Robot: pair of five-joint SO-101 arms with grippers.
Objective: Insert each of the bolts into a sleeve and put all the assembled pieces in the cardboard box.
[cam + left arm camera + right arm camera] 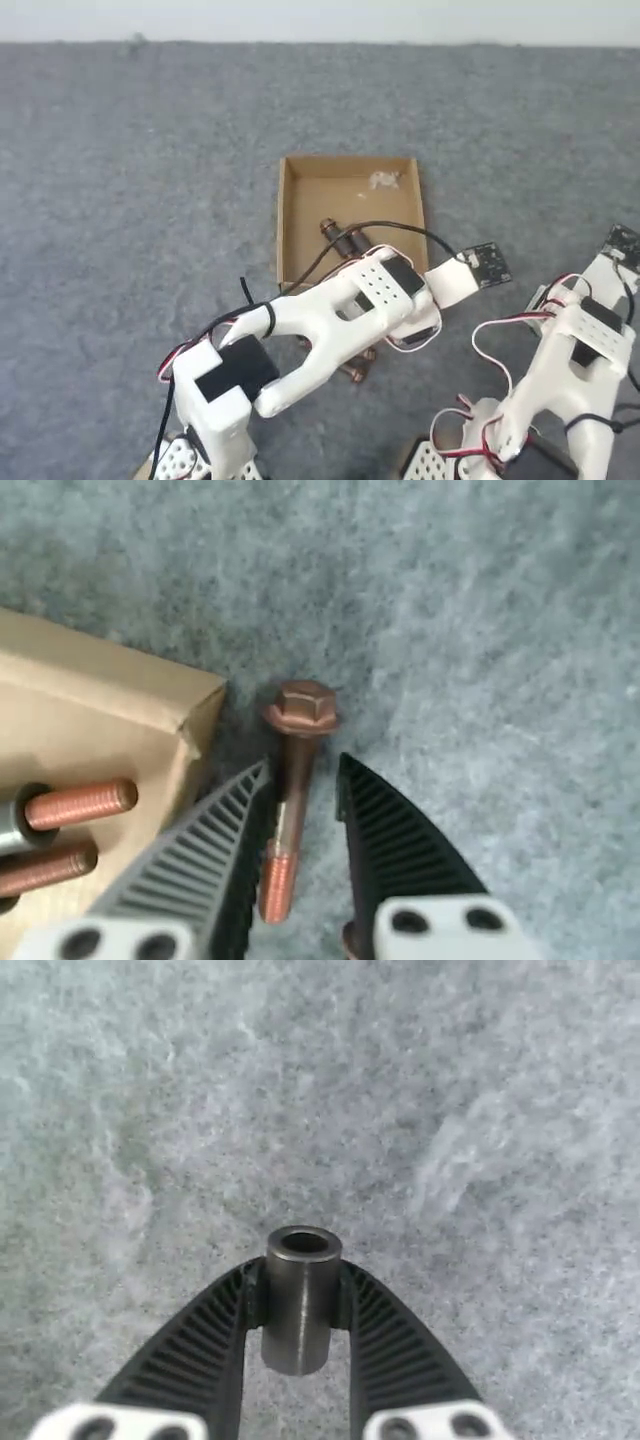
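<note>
Felt of a mottled grey covers the desk (140, 200), and near its middle sits an open, shallow cardboard box (283, 220) of plain brown. Inside the box, toward its near end, lie assembled pieces (345, 238): copper-coloured bolts pushed through dark sleeves. In the left wrist view their threaded ends (80, 802) poke out close to the box's corner.

Just outside that corner, flat on the felt, lies a loose copper-coloured bolt (298, 708) with a flanged hexagonal head. It is near the box wall; whether it touches the cardboard cannot be told. The left pincer (303, 765) sits low over it, spread, with one finger on each side of the shank. The pale finger (215, 830) is just beside the shank, and the black finger (390, 830) stands a little apart from it. From the high view, the white left arm (330, 320) stretches across the near right corner of the box.

The right pincer (300, 1270) is pinching a short dark grey metal sleeve (300, 1310), a plain tube with an open bore. The sleeve stands upright between two black ribbed fingers, above the felt. The white right arm (570, 350) stands to the right of the box, well apart from it.
</note>
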